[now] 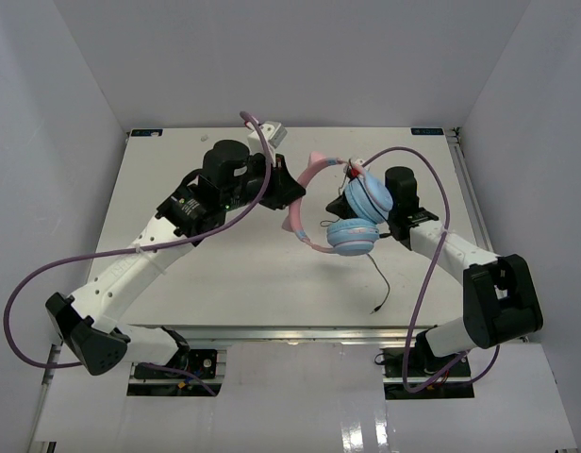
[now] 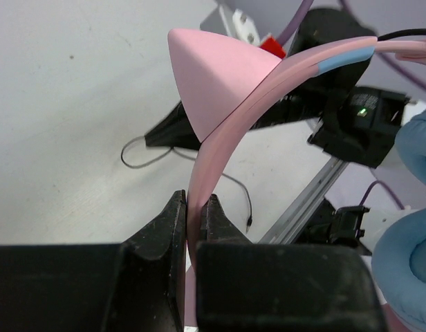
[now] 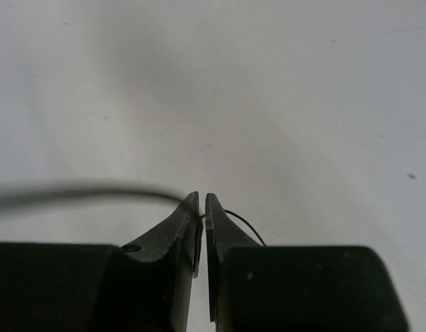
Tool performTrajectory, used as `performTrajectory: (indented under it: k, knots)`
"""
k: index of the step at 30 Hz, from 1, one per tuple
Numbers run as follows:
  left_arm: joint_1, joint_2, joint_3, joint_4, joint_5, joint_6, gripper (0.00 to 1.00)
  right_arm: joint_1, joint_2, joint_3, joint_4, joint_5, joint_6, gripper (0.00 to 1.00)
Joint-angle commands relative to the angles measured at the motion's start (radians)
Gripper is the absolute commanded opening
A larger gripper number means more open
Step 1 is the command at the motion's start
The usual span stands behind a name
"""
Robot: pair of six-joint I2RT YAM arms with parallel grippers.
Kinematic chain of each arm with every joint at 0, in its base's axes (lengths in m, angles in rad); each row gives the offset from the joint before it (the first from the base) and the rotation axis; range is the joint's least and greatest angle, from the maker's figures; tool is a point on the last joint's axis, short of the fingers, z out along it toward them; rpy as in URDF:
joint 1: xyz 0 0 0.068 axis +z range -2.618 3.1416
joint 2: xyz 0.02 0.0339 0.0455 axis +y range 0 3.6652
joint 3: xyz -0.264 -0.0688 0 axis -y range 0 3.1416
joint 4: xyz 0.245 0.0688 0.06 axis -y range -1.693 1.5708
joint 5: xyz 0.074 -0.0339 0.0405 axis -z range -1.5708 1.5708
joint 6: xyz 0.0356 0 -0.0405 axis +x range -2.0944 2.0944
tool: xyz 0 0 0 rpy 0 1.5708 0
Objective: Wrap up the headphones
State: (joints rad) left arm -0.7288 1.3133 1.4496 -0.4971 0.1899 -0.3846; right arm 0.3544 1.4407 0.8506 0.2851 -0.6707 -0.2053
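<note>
The headphones (image 1: 352,236) hang above the table, with their pink headband (image 1: 309,175) to the left and two light-blue ear cups to the right. My left gripper (image 1: 298,200) is shut on the headband (image 2: 220,138), just below a pink cat ear (image 2: 213,76); its tips (image 2: 194,204) pinch the band. My right gripper (image 1: 334,208) sits by the upper ear cup (image 1: 369,196). Its jaws (image 3: 202,200) stand a hairline apart with the thin black cable (image 3: 95,194) between the tips. More cable (image 1: 377,278) trails to a plug (image 1: 375,310) on the table.
Thick purple robot cables (image 1: 432,203) loop over both arms. A small white bracket (image 1: 272,130) sits on my left gripper. White walls close in the left, right and back. A metal rail (image 2: 310,200) runs along the table's edge.
</note>
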Motion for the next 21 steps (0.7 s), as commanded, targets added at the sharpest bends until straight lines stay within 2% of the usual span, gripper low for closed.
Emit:
performTrajectory:
  k: [1, 4, 9, 14, 21]
  knots:
    - [-0.004, -0.074, 0.034, 0.239, -0.039, -0.121, 0.0, -0.002, -0.01, -0.047, 0.211, -0.346, 0.188, 0.19]
    - [-0.004, -0.051, 0.039, 0.297, -0.078, -0.18, 0.0, -0.002, -0.005, -0.072, 0.365, -0.43, 0.357, 0.23]
    - [-0.003, -0.013, 0.053, 0.353, -0.151, -0.247, 0.0, -0.001, 0.0, -0.115, 0.638, -0.486, 0.613, 0.29]
    - [-0.003, 0.014, 0.061, 0.403, -0.245, -0.283, 0.0, 0.019, -0.015, -0.141, 0.716, -0.484, 0.66, 0.31]
    - [-0.004, 0.042, 0.08, 0.443, -0.424, -0.314, 0.0, 0.061, -0.053, -0.17, 0.73, -0.476, 0.662, 0.35]
